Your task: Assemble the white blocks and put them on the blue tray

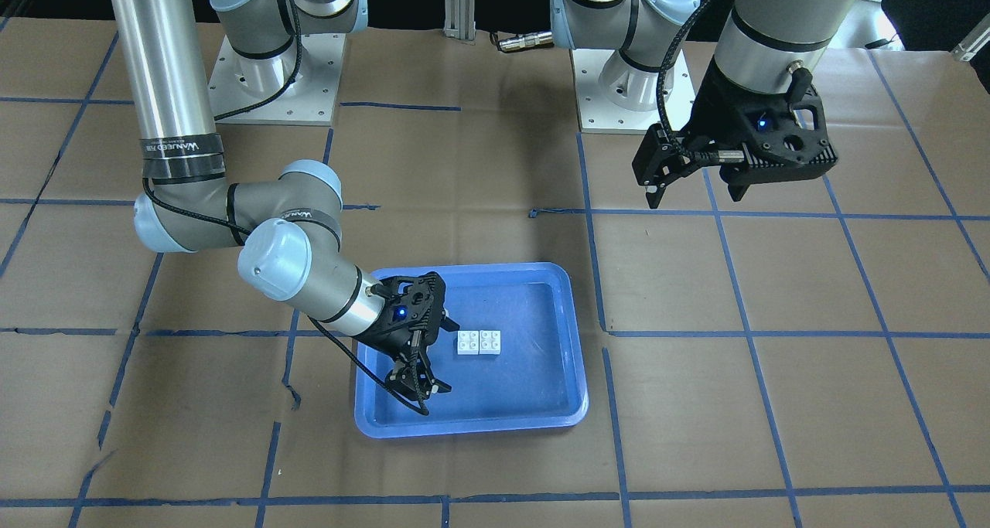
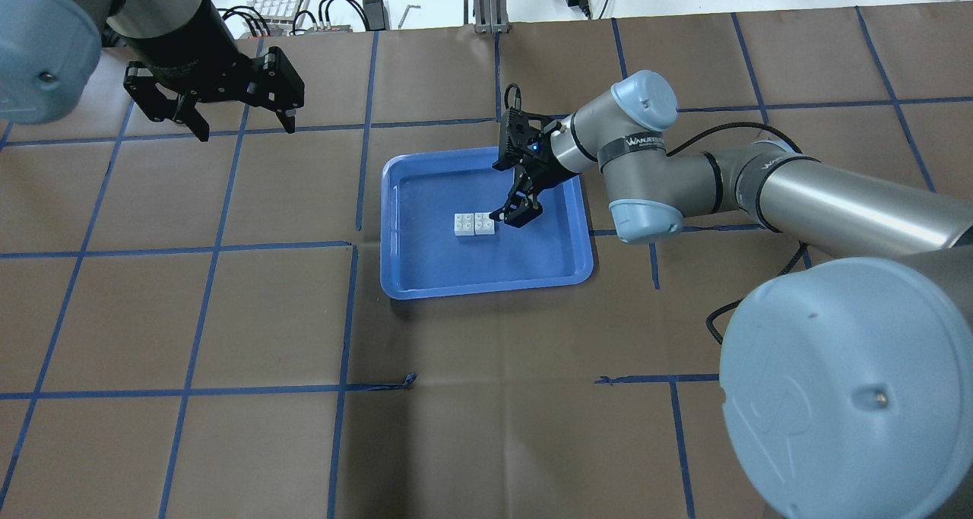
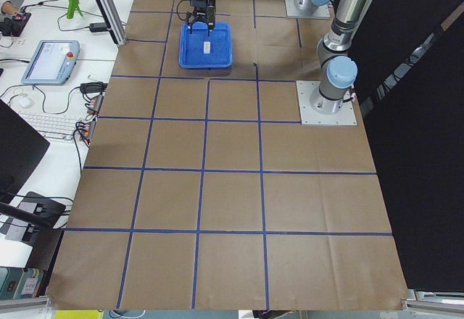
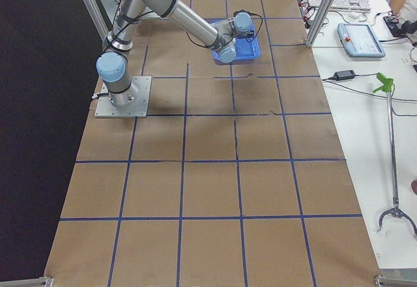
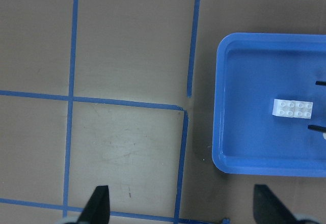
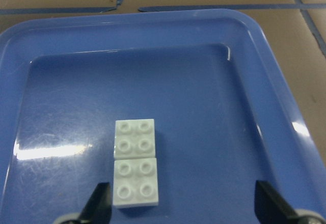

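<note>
Two white blocks (image 1: 479, 342) lie side by side, touching, on the floor of the blue tray (image 1: 568, 323). They also show in the overhead view (image 2: 474, 223), the right wrist view (image 6: 135, 160) and the left wrist view (image 5: 292, 108). My right gripper (image 2: 517, 213) is open and empty, just beside the blocks over the tray (image 2: 486, 283); its fingertips (image 6: 99, 201) hang above the tray floor, with neither block between them. My left gripper (image 2: 242, 128) is open and empty, high above the table, far from the tray (image 5: 226, 160).
The table is covered in brown paper with a blue tape grid. The arm bases (image 1: 278, 87) stand at the robot's side. A keyboard, cables and a teach pendant (image 3: 51, 58) lie on a side bench beyond the table's edge.
</note>
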`<state>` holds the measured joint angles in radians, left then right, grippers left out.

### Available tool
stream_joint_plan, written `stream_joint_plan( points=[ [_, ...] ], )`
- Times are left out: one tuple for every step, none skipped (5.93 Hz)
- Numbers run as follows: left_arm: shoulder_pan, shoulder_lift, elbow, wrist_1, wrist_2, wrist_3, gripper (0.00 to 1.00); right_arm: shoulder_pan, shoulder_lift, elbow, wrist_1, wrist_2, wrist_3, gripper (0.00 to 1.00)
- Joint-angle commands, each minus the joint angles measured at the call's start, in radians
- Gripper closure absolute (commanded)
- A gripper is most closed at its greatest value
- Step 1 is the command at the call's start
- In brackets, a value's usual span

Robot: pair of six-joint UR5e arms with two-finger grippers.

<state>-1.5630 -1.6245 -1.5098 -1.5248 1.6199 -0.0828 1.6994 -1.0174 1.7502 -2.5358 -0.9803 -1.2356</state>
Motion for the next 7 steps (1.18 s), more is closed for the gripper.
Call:
stream_joint_plan(
  points=[
    [0.000, 0.000, -0.001, 0.000, 0.001, 0.000, 0.01, -0.009, -0.112, -0.072, 0.236, -0.154, 0.102, 0.00],
    [0.000, 0.000, -0.003, 0.000, 0.001, 0.000, 0.01, -0.014, -0.159, -0.125, 0.369, -0.276, 0.195, 0.00],
    [0.000, 0.002, -0.003, 0.002, 0.001, 0.000, 0.01, -0.020, -0.180, -0.182, 0.505, -0.353, 0.255, 0.00],
    [0.000, 0.002, -0.006, 0.002, 0.001, 0.000, 0.01, -0.023, -0.210, -0.242, 0.607, -0.442, 0.324, 0.00],
    [-0.002, 0.000, -0.006, 0.002, 0.001, 0.000, 0.01, -0.033, -0.230, -0.295, 0.714, -0.507, 0.431, 0.00],
    [-0.002, 0.000, -0.006, 0.002, 0.000, 0.000, 0.01, -0.093, -0.243, -0.337, 0.811, -0.508, 0.555, 0.00],
    [-0.002, 0.000, -0.007, 0.003, 0.000, 0.000, 0.01, -0.151, -0.295, -0.374, 0.950, -0.509, 0.737, 0.00]
  ],
)
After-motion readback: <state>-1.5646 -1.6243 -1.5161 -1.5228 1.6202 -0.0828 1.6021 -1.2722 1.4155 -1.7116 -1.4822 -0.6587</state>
